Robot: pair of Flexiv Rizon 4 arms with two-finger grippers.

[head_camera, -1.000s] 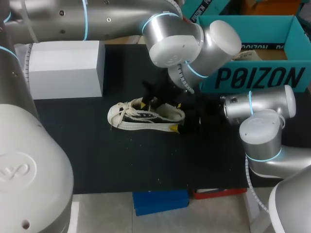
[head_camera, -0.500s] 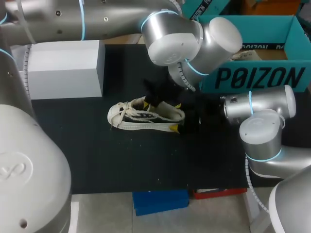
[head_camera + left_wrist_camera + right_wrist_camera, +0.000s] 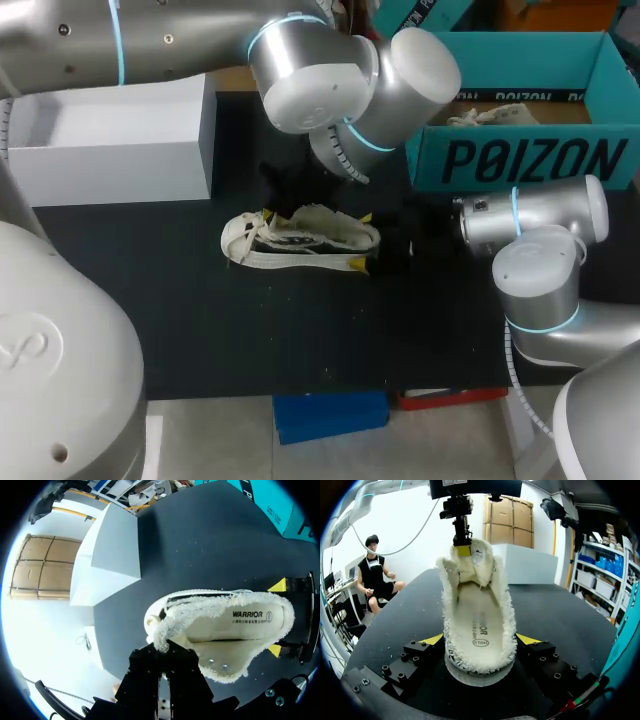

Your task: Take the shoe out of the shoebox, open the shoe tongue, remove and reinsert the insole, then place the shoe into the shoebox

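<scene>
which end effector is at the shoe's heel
The right end effector, tips either side of the shoe's heel; the left end effector is at the tongue.

The cream canvas shoe (image 3: 300,240) rests on the black table (image 3: 300,330), its heel between the right gripper's (image 3: 361,240) yellow tips. The left gripper (image 3: 268,214) meets its laced front, and the teal cardboard shoebox (image 3: 520,160) stands behind the right gripper.

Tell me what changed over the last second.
The left arm swung toward the view's left, and the left gripper, pinching the shoe tongue, drew it toward the toe, opening the shoe wider. Unchanged: the shoe's place on the table, the right gripper clamped on its heel, the shoebox and the white box.
</scene>
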